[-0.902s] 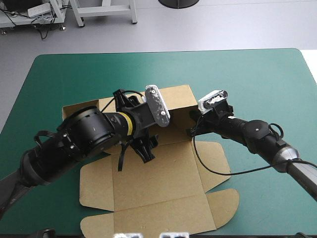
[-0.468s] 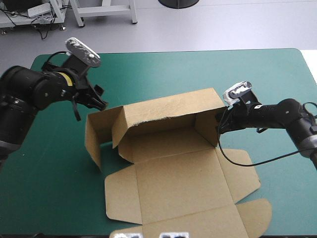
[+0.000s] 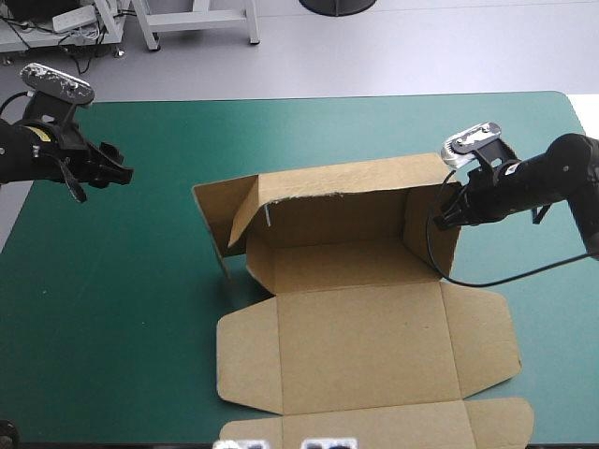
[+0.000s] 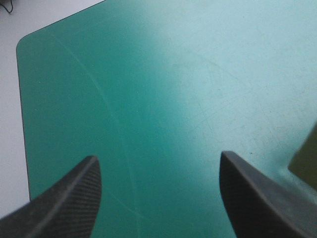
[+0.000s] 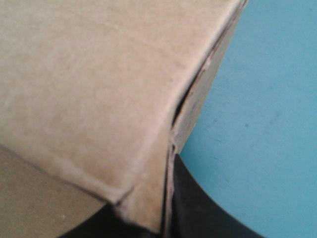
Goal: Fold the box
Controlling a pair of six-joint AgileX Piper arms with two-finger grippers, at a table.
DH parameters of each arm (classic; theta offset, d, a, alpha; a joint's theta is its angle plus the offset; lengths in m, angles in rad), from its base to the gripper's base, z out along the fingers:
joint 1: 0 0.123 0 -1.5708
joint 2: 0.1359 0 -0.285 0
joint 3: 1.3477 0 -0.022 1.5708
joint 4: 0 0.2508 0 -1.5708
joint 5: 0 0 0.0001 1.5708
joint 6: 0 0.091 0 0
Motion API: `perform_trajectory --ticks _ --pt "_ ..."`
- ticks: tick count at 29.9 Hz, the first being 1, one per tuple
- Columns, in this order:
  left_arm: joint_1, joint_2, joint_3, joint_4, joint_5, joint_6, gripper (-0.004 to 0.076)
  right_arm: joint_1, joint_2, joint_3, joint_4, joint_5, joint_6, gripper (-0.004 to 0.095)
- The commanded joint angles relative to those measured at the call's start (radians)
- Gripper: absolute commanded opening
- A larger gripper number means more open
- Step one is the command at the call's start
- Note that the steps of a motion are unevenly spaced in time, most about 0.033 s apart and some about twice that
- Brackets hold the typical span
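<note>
Across the high view's middle, on the teal-green cover point(image 3: 112, 318), the box point(image 3: 360, 332) sits half-formed: back and right walls up, lid flat below. At right, the right gripper point(image 3: 447, 213) pinches the right wall's top corner, a clamp only its wrist view confirms. At upper left, the left gripper point(image 3: 120, 175) hangs spread wide over cover; next it likely must tuck the loose left flap.

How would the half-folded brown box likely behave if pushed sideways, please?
The box probably slides as one stiff, light sheet: its flat panels lie unbowed on the teal-green cover. Its raised walls may flop outward: the left flap stands untucked, and only the right gripper holds the other end.
</note>
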Motion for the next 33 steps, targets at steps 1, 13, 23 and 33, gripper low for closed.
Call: perform_trajectory --ticks 1,13,23,33 --pt "0.004 -0.034 -0.03 -0.022 -0.073 0.004 0.0485 -0.006 0.049 -0.079 -0.141 0.06 0.098 -0.0017" --pt "0.004 -0.032 -0.03 -0.111 -0.103 0.02 0.0471 0.024 0.431 -0.381 -0.204 0.062 0.166 -0.0018" --pt "0.004 -0.032 -0.03 -0.117 -0.05 0.027 0.0471 0.063 0.557 -0.559 -0.127 0.055 0.112 0.0461" --pt "0.004 -0.032 -0.03 -0.115 -0.048 0.041 0.0472 0.066 0.494 -0.613 -0.12 0.063 0.248 0.0773"
